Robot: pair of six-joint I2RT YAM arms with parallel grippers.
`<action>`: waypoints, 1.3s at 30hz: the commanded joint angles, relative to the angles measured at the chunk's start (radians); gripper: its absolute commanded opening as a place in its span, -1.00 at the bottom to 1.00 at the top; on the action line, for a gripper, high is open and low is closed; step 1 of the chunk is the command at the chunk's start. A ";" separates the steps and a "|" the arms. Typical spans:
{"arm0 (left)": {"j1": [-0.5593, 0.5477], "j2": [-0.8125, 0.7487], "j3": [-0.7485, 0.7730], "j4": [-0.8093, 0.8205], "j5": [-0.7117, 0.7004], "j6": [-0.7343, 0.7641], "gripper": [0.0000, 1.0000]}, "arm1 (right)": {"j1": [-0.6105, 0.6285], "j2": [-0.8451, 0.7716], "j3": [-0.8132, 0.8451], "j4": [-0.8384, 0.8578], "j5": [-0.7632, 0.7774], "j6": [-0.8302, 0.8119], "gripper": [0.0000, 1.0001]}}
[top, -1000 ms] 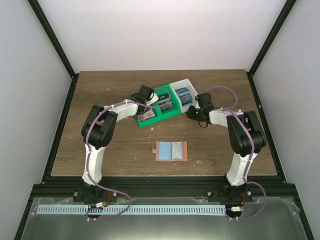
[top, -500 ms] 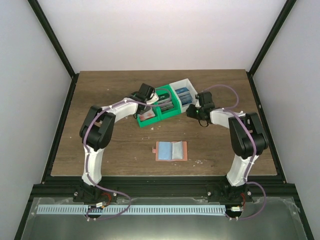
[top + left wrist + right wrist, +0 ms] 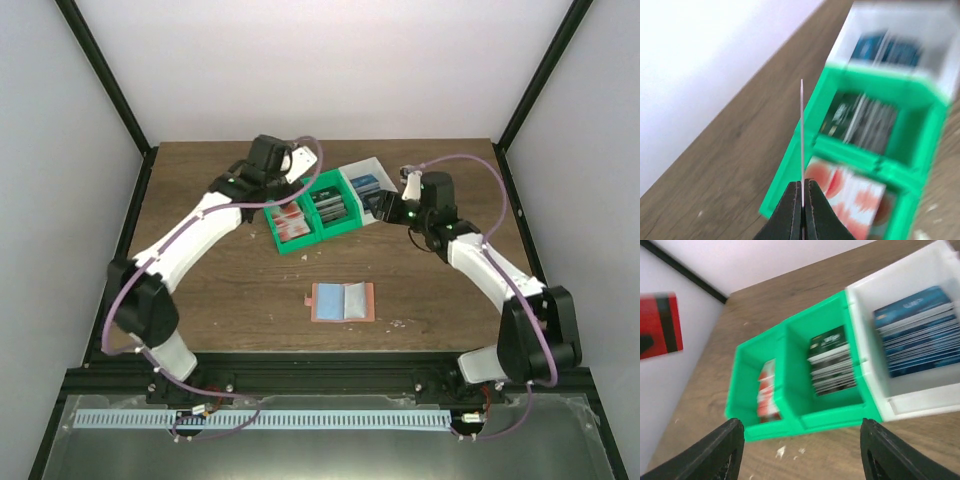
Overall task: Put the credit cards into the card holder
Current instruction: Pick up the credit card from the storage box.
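The salmon card holder (image 3: pixel 342 301) lies open on the table, light blue showing inside. My left gripper (image 3: pixel 290 168) is shut on one thin card (image 3: pixel 302 160), held above the green bin's far left end. The card is edge-on in the left wrist view (image 3: pixel 802 130) and red with a black stripe in the right wrist view (image 3: pixel 657 325). Red-and-white cards (image 3: pixel 767 392) and dark cards (image 3: pixel 832 362) stand in the green bin (image 3: pixel 300 243). Blue cards (image 3: pixel 917 337) stand in the white bin (image 3: pixel 360 168). My right gripper (image 3: pixel 385 205) is open and empty, just right of the bins.
The two bins sit joined at the table's far middle, angled. Small white crumbs (image 3: pixel 781 452) lie on the wood in front of the green bin. Black frame posts and white walls stand close on both sides.
My left arm has risen from the green bin's red-and-white compartment with one card in its jaws. My right arm has also lifted and reached out, its gripper staying open beside the bins.
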 commanded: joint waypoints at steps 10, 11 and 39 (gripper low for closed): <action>-0.059 -0.386 -0.262 0.525 0.796 -0.783 -1.00 | -0.002 -0.444 -0.191 0.292 -0.538 0.149 0.61; -0.065 -0.404 -0.320 0.615 0.830 -0.879 -1.00 | -0.002 -0.457 -0.196 0.325 -0.577 0.175 0.62; -0.191 -0.377 -0.672 1.223 0.954 -1.595 -1.00 | 0.064 -0.456 -0.322 0.527 -0.672 0.524 -0.99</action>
